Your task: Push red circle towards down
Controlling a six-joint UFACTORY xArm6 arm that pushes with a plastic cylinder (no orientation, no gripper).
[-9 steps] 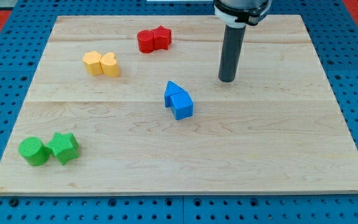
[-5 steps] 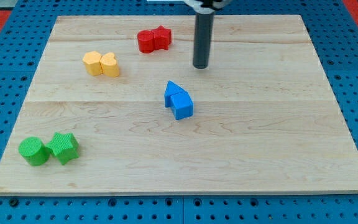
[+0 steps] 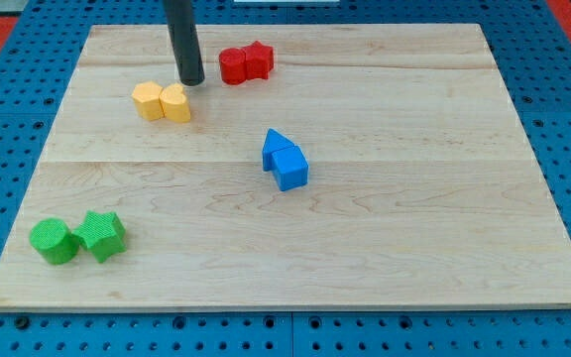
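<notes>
The red circle (image 3: 232, 66) sits near the view's top, touching a red star (image 3: 258, 59) on its right. My tip (image 3: 192, 81) rests on the wooden board (image 3: 414, 238) just left of the red circle, with a small gap between them. It stands just behind the yellow heart (image 3: 176, 103), which touches a yellow hexagon (image 3: 148, 100).
Two blue blocks (image 3: 285, 161) sit pressed together near the board's middle. A green circle (image 3: 52, 241) and a green star (image 3: 101, 235) sit together at the view's bottom left. Blue pegboard surrounds the board.
My tip has moved left across the top of the board, from right of the red blocks to their left. No block has moved.
</notes>
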